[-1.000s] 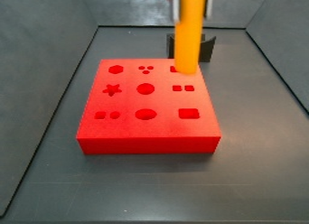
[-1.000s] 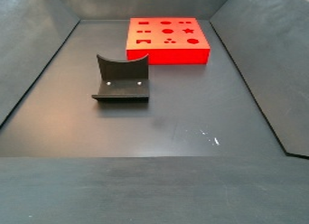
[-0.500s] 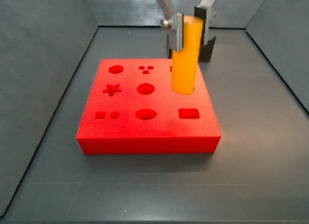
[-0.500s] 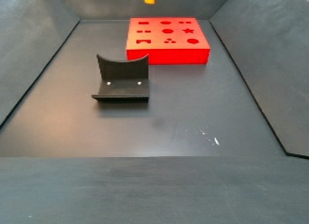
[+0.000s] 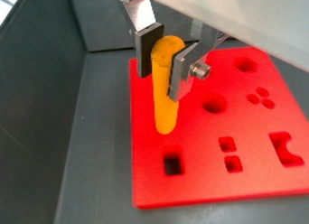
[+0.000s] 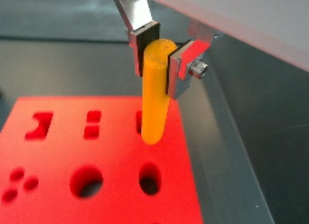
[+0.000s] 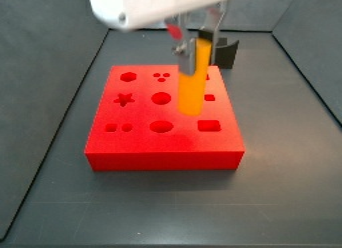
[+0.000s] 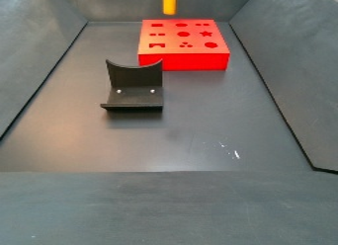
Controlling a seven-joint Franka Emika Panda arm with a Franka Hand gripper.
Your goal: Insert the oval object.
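One long, smooth orange-yellow oval peg [image 5: 164,88] hangs upright in the robot's hand [image 6: 160,54], whose silver fingers [image 5: 185,70] clamp its upper end above the flat red plastic block with shaped holes [image 7: 166,117] on the dark desk [image 8: 172,130]. The peg's tip looks just above the block's top. I'd line its long axis with the oval hole [image 6: 148,180], then lower slowly, kept vertical
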